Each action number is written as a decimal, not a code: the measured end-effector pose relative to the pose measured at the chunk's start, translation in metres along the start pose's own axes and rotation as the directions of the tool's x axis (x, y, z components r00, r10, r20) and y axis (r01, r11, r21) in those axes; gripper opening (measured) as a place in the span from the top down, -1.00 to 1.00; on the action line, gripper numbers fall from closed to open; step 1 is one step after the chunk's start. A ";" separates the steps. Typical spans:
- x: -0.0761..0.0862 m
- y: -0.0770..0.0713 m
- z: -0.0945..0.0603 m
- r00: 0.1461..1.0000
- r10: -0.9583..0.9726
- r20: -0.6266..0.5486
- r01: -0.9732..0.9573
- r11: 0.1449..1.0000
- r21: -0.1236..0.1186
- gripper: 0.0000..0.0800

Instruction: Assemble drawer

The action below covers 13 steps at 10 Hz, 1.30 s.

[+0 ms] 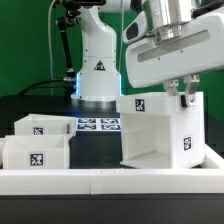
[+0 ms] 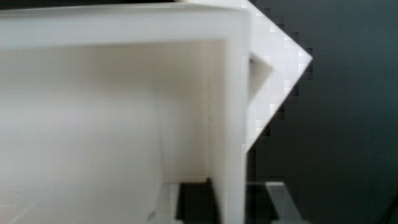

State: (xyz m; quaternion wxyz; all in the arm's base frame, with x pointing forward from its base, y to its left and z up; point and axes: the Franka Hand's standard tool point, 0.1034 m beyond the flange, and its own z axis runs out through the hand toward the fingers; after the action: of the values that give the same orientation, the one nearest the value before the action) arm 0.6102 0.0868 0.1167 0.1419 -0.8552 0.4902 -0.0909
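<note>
No legible text. Square tags [image 1: 186, 143] on casing [image 1: 155, 140], near tray [image 1: 35, 152], far tray [image 1: 45, 125], marker board [image 1: 98, 125]; warning triangle [image 1: 100, 68] on arm base [image 1: 98, 88].

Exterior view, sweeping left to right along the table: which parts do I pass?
front small tray → marker board → tall casing. The rear tray overlaps the front one, so it has no clear place in the order.
</note>
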 end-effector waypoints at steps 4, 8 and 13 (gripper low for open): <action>0.005 -0.009 0.006 0.955 0.292 0.044 -0.292 0.956 -0.003 0.88; 0.007 -0.017 0.011 0.912 0.407 0.060 -0.406 0.914 -0.020 0.88; 0.007 -0.017 0.012 0.913 0.400 0.077 -0.397 0.917 -0.049 0.88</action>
State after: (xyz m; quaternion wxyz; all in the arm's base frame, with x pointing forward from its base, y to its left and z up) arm 0.6314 0.0909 0.1108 0.1644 -0.7427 0.6489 -0.0153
